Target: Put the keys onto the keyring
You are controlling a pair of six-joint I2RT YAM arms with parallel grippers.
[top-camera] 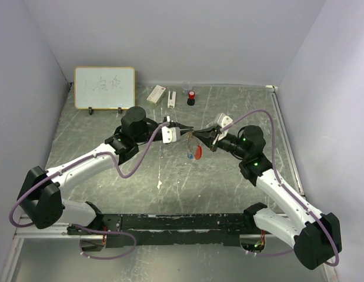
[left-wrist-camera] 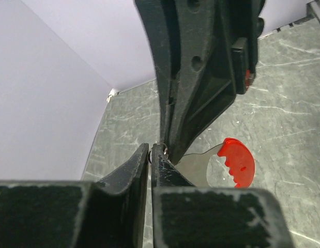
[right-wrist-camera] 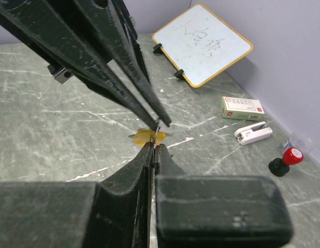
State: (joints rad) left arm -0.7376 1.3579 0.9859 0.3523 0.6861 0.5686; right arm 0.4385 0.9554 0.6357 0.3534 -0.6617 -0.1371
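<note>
Above the middle of the table, my left gripper (top-camera: 183, 133) and right gripper (top-camera: 197, 136) meet tip to tip. Both are shut on the thin silvery keyring (top-camera: 191, 137). Its red tag (top-camera: 198, 153) hangs below them, beside the blue key (top-camera: 190, 155). In the left wrist view my left gripper (left-wrist-camera: 151, 150) pinches the wire, with the red tag (left-wrist-camera: 239, 163) off to the right and the right arm's fingers (left-wrist-camera: 201, 77) coming down from above. In the right wrist view my right gripper (right-wrist-camera: 155, 143) pinches the ring; the tan-gold key (right-wrist-camera: 144, 137) shows just behind its tips.
At the back stand a small whiteboard (top-camera: 104, 87), a white box (top-camera: 156, 94), a white stapler-like piece (top-camera: 171, 98) and a red-and-black cylinder (top-camera: 191, 97). The right wrist view shows the same box (right-wrist-camera: 242, 107) and cylinder (right-wrist-camera: 286, 159). Walls close in left, right and behind.
</note>
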